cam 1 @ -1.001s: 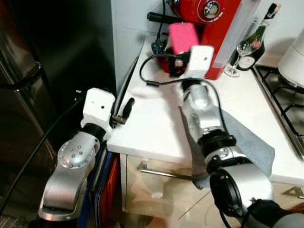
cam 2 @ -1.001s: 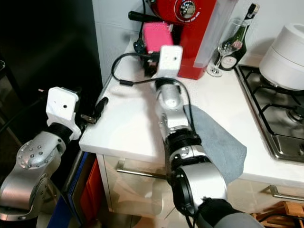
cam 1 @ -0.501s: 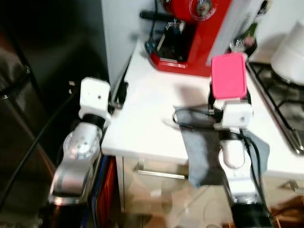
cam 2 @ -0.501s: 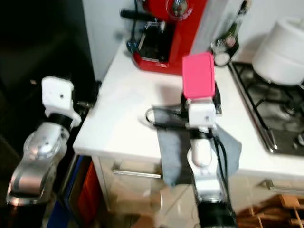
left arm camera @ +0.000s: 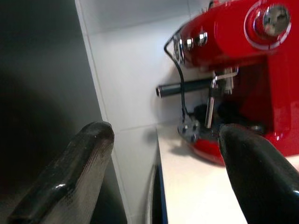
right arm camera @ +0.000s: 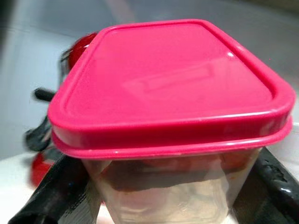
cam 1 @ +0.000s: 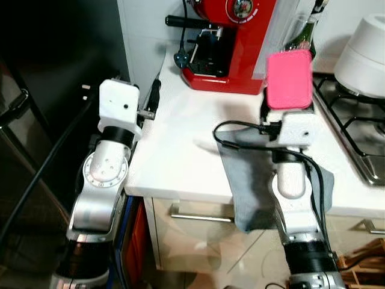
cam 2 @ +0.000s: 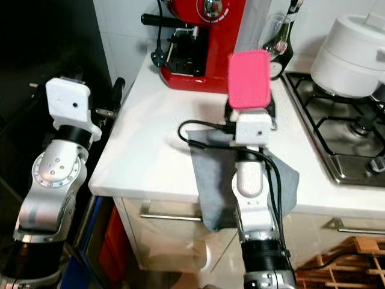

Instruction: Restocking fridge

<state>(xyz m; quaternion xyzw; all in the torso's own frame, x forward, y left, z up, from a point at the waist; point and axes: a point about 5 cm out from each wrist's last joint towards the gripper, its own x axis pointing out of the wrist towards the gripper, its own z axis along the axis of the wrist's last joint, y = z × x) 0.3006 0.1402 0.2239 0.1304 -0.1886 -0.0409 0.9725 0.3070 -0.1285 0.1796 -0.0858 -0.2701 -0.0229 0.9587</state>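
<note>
The right end effector (cam 2: 249, 114) is gripping a clear food container with a pink lid (cam 2: 249, 78), one black finger pressing on each side wall, as the right wrist view shows; something dark and reddish is sitting inside it. The container is hanging in the air above the white surface (cam 1: 180, 150), in front of the red coffee machine (cam 1: 231, 45) and around the far edge of the grey cloth (cam 1: 246, 180) that is draping over the surface's front edge. Its lid is facing up and toward the camera, with its long axis running away from the robot, toward the coffee machine.

The left end effector (cam 1: 150, 102) is waiting off the coffee machine's left side, at the surface's left edge, fingers spread wide and holding nothing; the left wrist view is looking between them at the machine and the tiled wall.

The dark fridge (cam 1: 36, 120) is standing further left, beyond the left arm. So the container is sitting on the far side from the fridge: the carrying arm is the more distant one, while the empty left arm is nearer the fridge. Judging by this, the door likely falls to the left arm, and the container needs swinging leftward across the surface.
</note>
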